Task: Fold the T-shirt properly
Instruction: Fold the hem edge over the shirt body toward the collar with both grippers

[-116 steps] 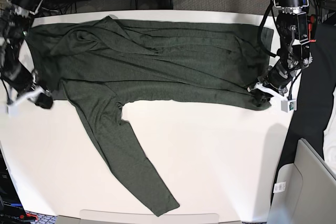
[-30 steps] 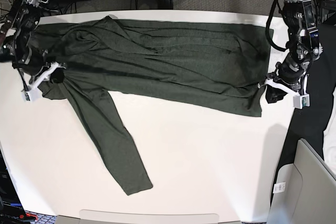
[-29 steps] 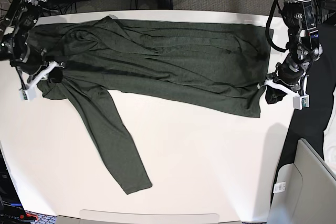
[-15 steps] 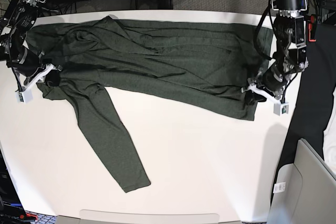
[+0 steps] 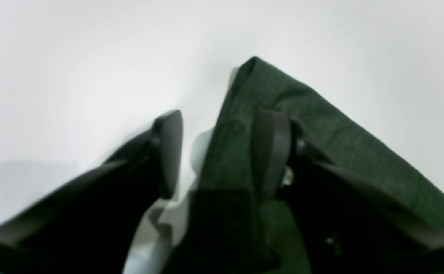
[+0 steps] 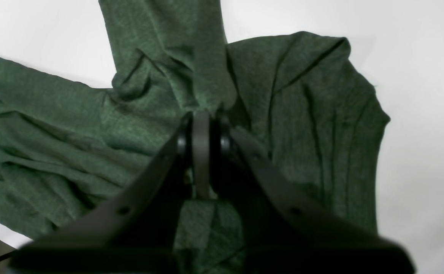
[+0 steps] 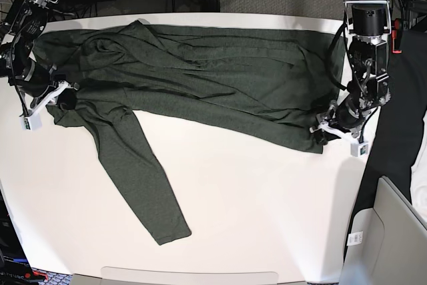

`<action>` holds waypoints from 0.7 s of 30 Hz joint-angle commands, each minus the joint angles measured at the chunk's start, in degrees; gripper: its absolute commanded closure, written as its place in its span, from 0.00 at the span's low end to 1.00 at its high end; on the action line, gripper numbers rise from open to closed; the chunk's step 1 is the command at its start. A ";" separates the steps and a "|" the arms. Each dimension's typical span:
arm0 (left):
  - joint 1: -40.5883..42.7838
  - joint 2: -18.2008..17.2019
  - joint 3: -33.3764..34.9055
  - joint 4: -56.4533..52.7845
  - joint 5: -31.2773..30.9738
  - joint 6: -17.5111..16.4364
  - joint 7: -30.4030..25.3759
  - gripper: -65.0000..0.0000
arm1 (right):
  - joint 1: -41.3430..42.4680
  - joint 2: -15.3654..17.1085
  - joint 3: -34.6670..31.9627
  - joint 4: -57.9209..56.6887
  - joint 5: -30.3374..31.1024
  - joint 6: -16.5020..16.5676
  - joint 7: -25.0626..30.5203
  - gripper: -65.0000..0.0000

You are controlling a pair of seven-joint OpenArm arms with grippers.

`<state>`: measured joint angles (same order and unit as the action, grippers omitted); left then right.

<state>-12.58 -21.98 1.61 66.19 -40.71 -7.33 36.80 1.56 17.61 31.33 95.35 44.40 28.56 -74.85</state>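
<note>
base: overhead, far | wrists: close, perhaps angled downward, T-shirt (image 7: 200, 78) shared

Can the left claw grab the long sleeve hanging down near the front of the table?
Probably not right now. The left claw sits at the T-shirt's far corner, while the sleeve lies across the table; nothing blocks it, it looks far.

Your left gripper (image 5: 216, 152) sits low at the base view's right edge (image 7: 331, 131), its arm reaching down from the top right corner. Its two dark fingers (image 5: 168, 148) stand apart, with a fold of the T-shirt (image 5: 321, 129) lying loose between them against one pad only. Your right gripper (image 6: 202, 125) is at the base view's left edge (image 7: 59, 96), arm bent in from the top left, pads pressed tight together and pinching the T-shirt.
</note>
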 commanded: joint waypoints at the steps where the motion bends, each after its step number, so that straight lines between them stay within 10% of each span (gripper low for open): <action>1: -1.53 -0.66 0.46 -0.13 -0.48 -0.27 -1.24 0.53 | 0.77 0.99 0.27 0.96 1.00 0.15 0.52 0.99; 21: -5.05 -0.48 9.07 -6.28 -0.48 -0.27 -6.51 0.55 | 0.94 0.99 0.36 0.96 1.09 0.15 0.52 0.99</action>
<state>-16.99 -22.11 10.39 59.51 -41.08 -7.49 28.40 1.58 17.61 31.33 95.35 44.36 28.56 -74.96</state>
